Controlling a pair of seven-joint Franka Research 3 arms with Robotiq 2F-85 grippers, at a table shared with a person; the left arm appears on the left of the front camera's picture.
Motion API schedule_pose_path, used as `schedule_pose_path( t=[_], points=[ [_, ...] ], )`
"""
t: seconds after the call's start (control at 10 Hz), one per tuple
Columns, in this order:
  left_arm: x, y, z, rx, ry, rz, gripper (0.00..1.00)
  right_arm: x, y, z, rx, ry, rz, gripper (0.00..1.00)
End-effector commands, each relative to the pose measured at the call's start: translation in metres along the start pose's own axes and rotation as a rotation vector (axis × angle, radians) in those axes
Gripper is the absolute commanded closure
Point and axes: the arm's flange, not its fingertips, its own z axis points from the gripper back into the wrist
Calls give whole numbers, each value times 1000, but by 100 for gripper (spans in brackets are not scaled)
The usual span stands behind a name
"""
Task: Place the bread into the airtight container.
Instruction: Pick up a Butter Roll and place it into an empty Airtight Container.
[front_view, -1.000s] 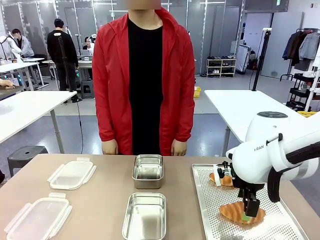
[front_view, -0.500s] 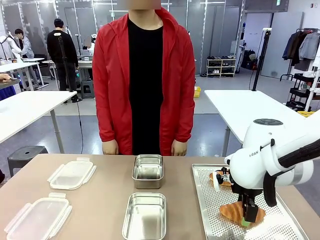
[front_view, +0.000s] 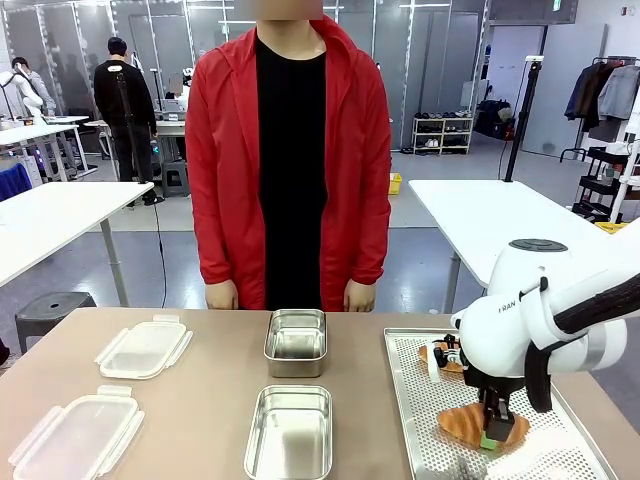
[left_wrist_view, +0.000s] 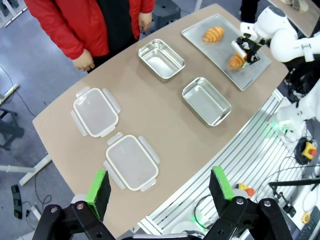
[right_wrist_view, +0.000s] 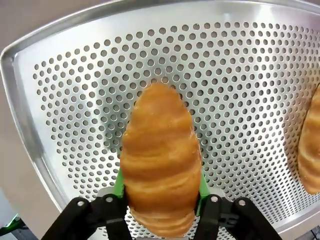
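A golden croissant, the bread, lies on the perforated metal tray with my right gripper shut on it, green pads pressed to both its sides. In the front view the right gripper points straight down onto this bread at the tray's near end. Two empty steel containers stand mid-table, one near and one far. My left gripper hangs open high above the table, holding nothing.
A second croissant lies farther back on the tray, partly behind my right arm. Two clear plastic lids lie at the table's left. A person in a red jacket stands at the far edge, hands down.
My right gripper has closed from open onto the near croissant and sunk slightly toward the tray. The croissant and everything else stay in place.
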Motion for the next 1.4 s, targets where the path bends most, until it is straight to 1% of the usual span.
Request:
schedule_pose_path(
  t=[0.0, 0.1, 0.3, 0.4, 0.5, 0.6, 0.7, 0.8, 1.0, 1.1, 1.2, 1.3],
  points=[
    [1, -2, 1, -11, -4, -11, 0, -8, 16, 6, 11, -31, 6, 57],
    [1, -2, 1, -11, -4, -11, 0, -9, 10, 18, 5, -34, -30, 57],
    [1, -2, 1, -11, -4, -11, 0, -3, 3, 68, 3, -66, -10, 57],
    [1, -2, 1, -11, -4, -11, 0, 6, 1, 95, 15, -109, -4, 57],
    [1, -2, 1, -11, -4, -11, 0, 19, 2, 118, 1, -89, 25, 57],
    [1, -2, 1, -11, -4, -11, 0, 37, 3, 138, -50, -76, -9, 57],
    [1, -2, 1, -11, -4, -11, 0, 65, 11, 151, -31, -68, -16, 57],
    [1, -2, 1, -11, -4, -11, 0, 95, 19, 160, -21, -86, -27, 57],
    [1, -2, 1, -11, -4, -11, 0, 162, 44, 172, -28, -120, -4, 57],
    [1, -2, 1, -11, -4, -11, 0, 198, 58, 173, -15, -130, -4, 57],
    [1, -2, 1, -11, -4, -11, 0, 225, 71, 169, -5, -137, -9, 57],
    [1, -2, 1, -11, -4, -11, 0, 244, 83, 163, 28, -131, -20, 57]
  ],
)
